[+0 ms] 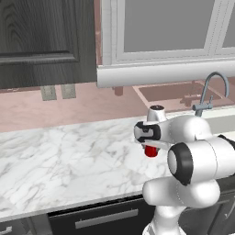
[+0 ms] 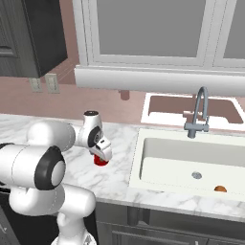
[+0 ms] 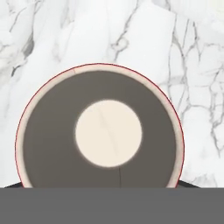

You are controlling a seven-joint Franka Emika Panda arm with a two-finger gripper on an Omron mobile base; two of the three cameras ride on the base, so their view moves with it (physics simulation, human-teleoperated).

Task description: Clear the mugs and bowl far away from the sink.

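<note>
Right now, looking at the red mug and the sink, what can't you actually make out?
- Red mug: in both base views the hand covers all but its lower part; handle not seen.
- Jaws: their tips fall under the hand view's bottom edge, so any grip on the mug stays unclear.
- Small orange thing in the sink: too small to identify in the right base view.
- Sink in the left base view: blocked by the arm.

We are in a home kitchen: marble counter [image 1: 69, 151], white sink [image 2: 182, 165] with gooseneck faucet [image 2: 198, 115], window [image 2: 153, 28], and dark cabinets [image 1: 41, 36].
</note>
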